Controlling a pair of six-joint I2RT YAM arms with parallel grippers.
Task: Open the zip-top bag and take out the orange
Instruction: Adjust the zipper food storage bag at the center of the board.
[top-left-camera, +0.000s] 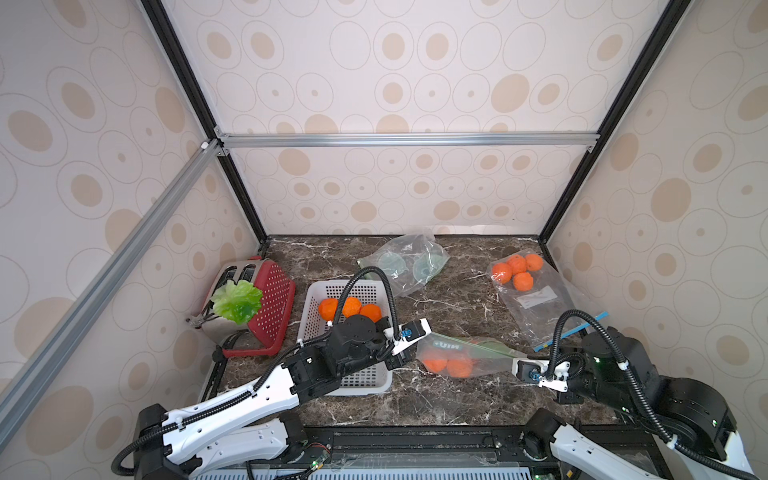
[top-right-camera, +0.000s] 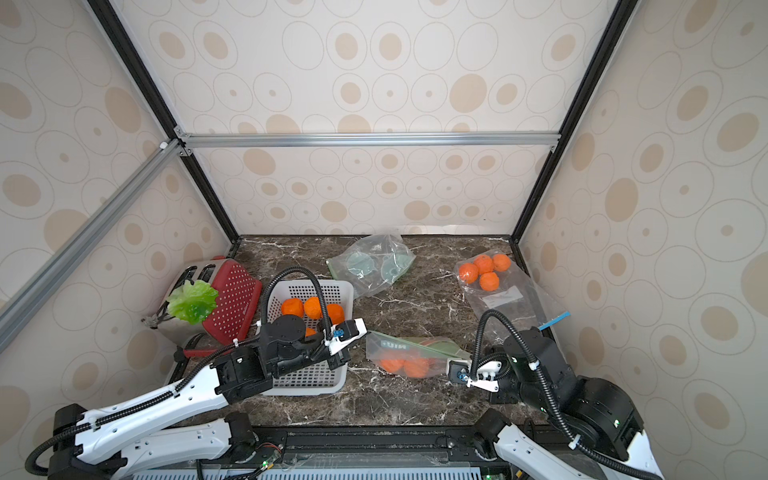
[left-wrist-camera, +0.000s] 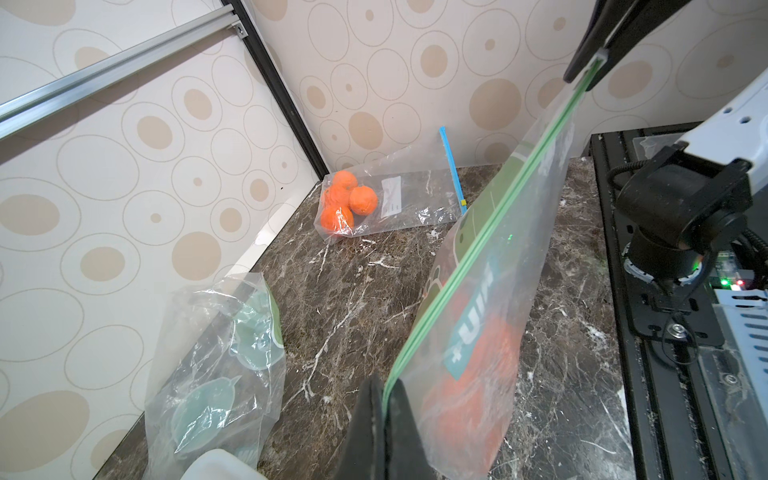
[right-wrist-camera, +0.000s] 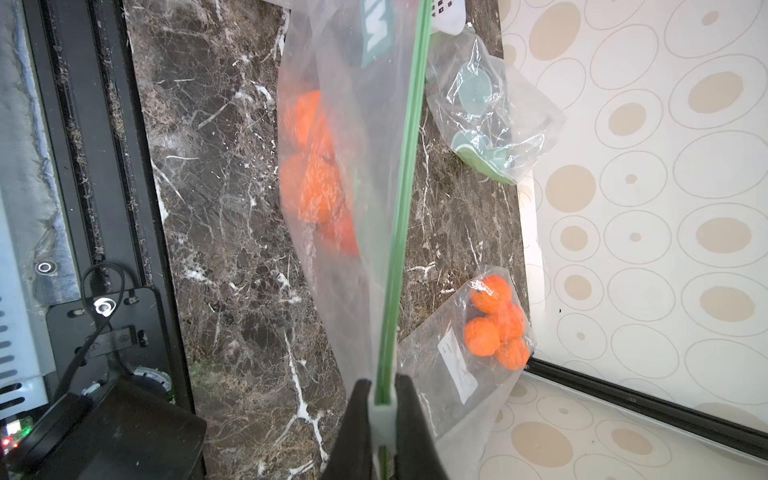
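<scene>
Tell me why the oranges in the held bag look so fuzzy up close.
In the right wrist view the oranges lie smeared behind the cloudy zip-top bag, close to the lens; the left wrist view shows the same; in both top views their outlines read clearer.

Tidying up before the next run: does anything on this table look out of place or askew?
A green lettuce leaf lies draped over the toaster at the table's left edge, an odd spot for it. Nothing looks spilled or damaged.

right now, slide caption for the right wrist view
Right gripper clamps the zip-top bag by its green seal, oranges inside.
</scene>
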